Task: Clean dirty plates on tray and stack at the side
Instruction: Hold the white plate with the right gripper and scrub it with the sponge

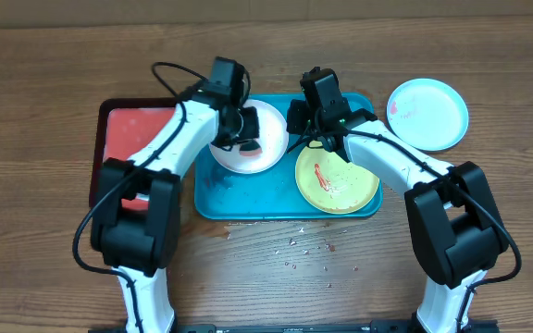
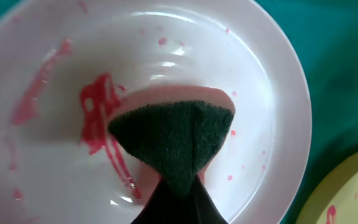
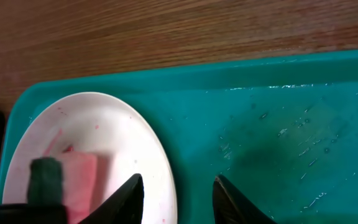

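The white plate (image 1: 265,146) sits at the back left of the teal tray (image 1: 248,199), smeared with red sauce (image 2: 98,112). My left gripper (image 1: 245,129) is shut on a pink sponge with a dark green scrub face (image 2: 179,134) and presses it on the white plate (image 2: 253,68). My right gripper (image 1: 302,120) is open; its fingers (image 3: 178,193) straddle the right rim of the white plate (image 3: 135,137). The yellow-green plate (image 1: 338,180) with a red smear lies at the tray's front right. The light blue plate (image 1: 427,113) lies on the table right of the tray.
A red tray with a dark rim (image 1: 128,139) lies left of the teal tray. Crumbs (image 1: 303,248) are scattered on the wooden table in front. The teal tray floor is wet (image 3: 291,137).
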Action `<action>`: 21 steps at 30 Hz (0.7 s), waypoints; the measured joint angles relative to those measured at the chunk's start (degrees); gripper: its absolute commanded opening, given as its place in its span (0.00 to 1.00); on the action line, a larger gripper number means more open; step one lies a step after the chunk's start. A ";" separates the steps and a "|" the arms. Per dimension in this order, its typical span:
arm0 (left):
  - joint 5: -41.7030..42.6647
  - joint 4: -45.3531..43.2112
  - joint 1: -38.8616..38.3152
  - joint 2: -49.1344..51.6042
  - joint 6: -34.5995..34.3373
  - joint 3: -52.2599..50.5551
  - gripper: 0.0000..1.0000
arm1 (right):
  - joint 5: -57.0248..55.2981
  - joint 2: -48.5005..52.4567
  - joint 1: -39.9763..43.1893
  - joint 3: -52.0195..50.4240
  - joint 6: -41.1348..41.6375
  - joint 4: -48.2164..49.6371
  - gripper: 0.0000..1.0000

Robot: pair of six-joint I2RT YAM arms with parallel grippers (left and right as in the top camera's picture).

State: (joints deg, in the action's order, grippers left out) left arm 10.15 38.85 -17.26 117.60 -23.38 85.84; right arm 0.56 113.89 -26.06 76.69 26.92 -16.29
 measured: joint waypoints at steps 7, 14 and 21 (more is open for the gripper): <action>-0.42 -2.71 -0.94 0.07 1.29 0.00 0.04 | 0.13 1.95 -0.02 0.00 0.02 0.59 0.38; -1.05 -3.30 -1.05 0.07 1.31 0.00 0.04 | 0.72 2.97 -0.02 0.00 0.02 1.03 0.37; -1.18 -3.37 -1.05 1.03 1.31 0.00 0.04 | 3.13 5.57 -0.02 0.00 0.04 2.14 0.26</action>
State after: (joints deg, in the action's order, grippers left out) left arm 8.97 35.48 -18.31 118.63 -22.06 85.84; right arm 3.68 119.46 -26.09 76.69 26.96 -14.15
